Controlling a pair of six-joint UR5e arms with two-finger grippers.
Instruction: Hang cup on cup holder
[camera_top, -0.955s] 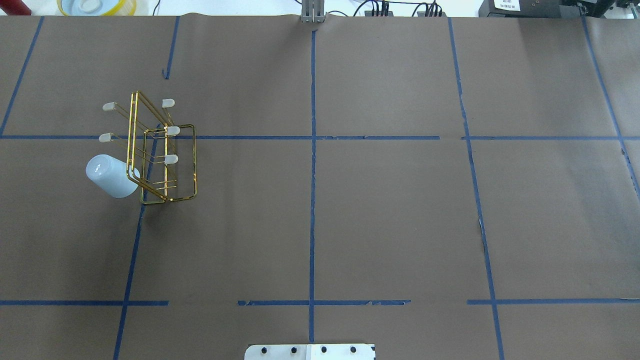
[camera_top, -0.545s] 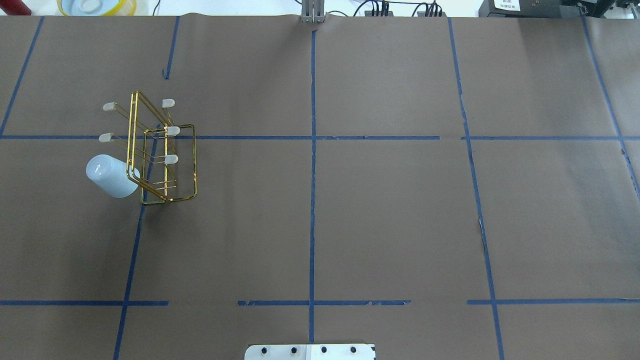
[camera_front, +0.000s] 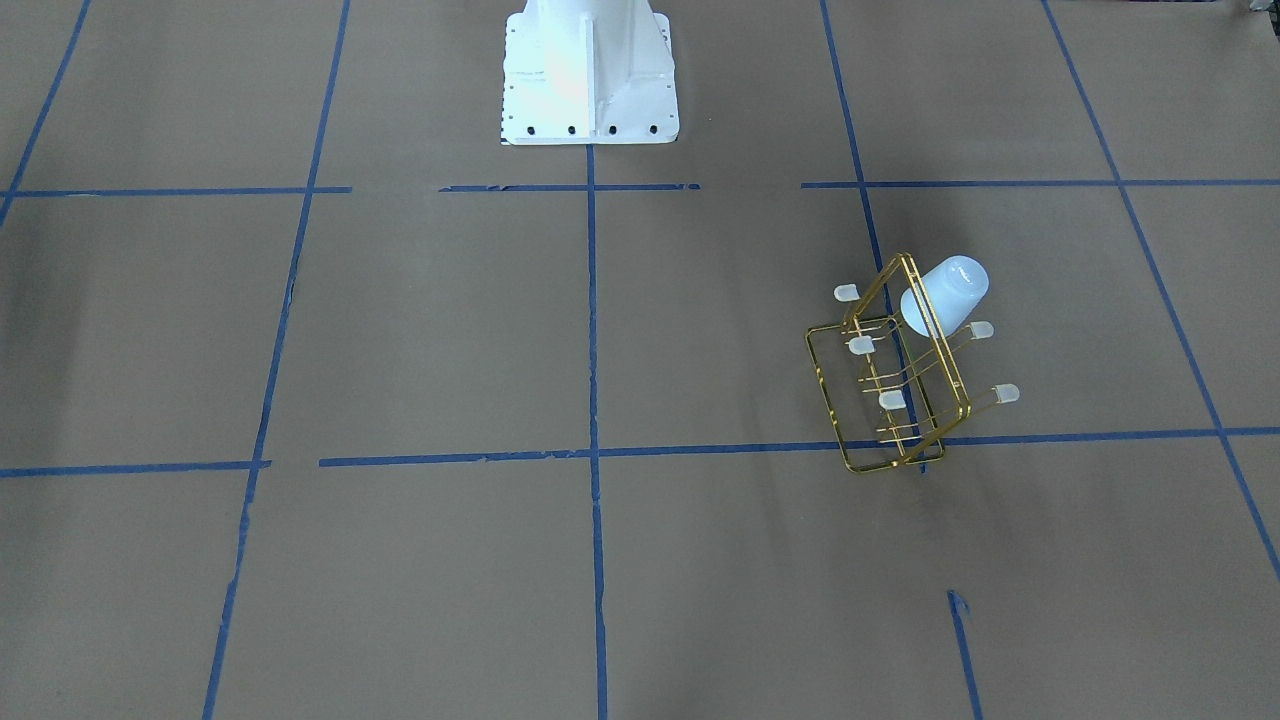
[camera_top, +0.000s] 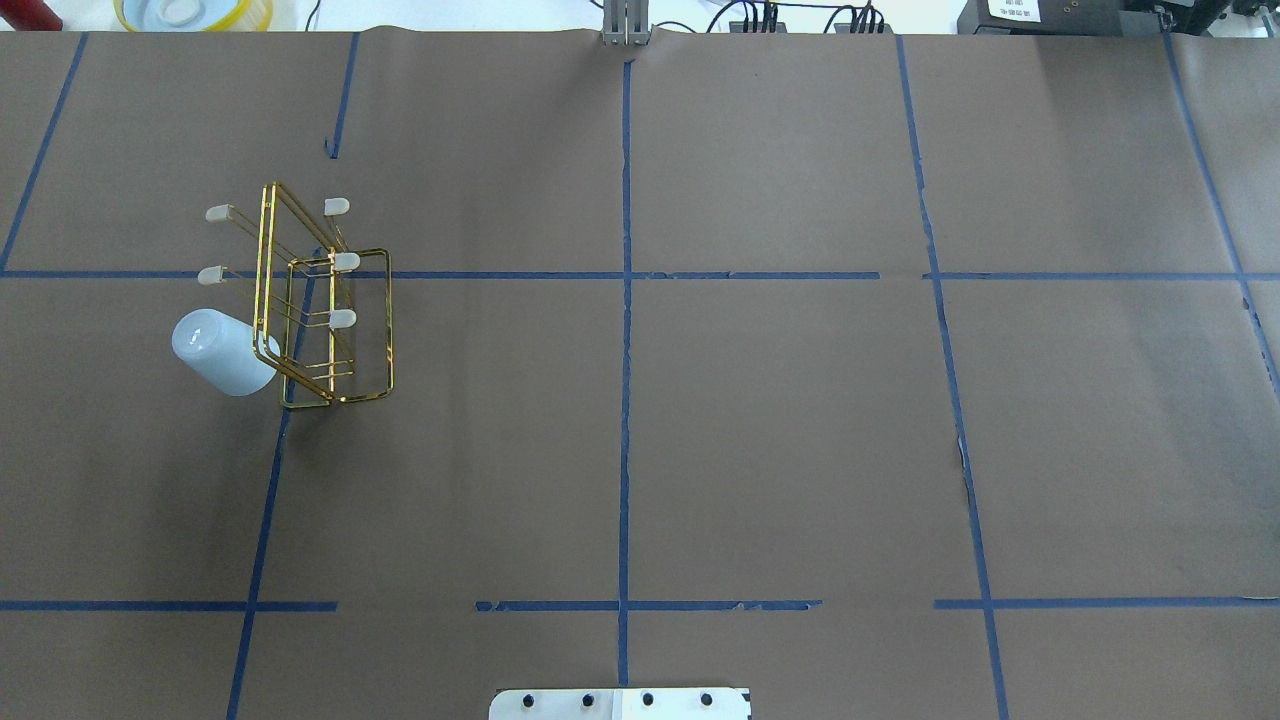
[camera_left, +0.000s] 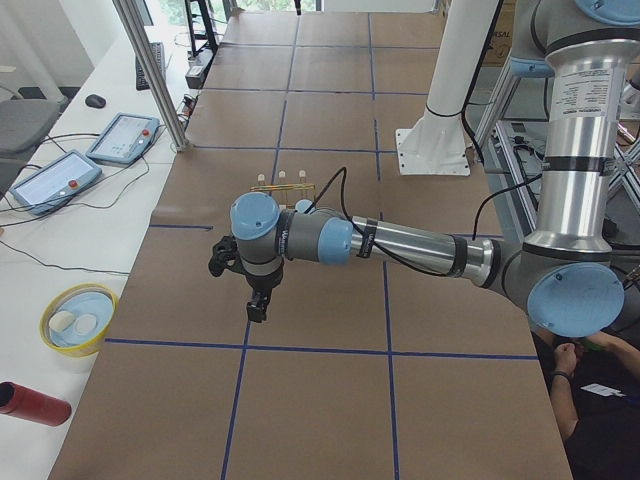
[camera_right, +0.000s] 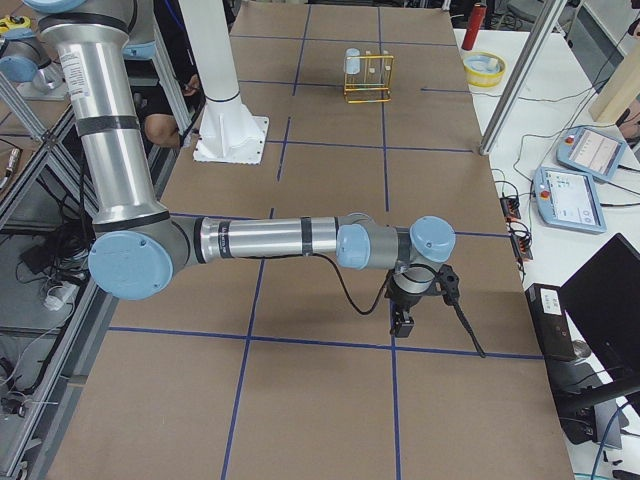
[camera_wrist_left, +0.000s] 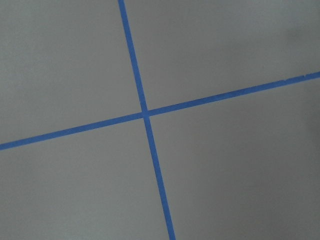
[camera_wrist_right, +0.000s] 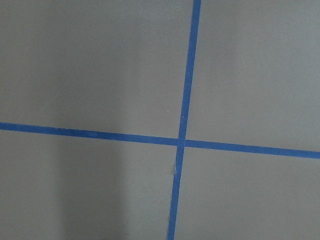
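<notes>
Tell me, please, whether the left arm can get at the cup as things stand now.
Probably yes. The cup hangs on the outer side of the cup holder, in the robot's left half, with bare table beside it. The left gripper hovers over open table.
</notes>
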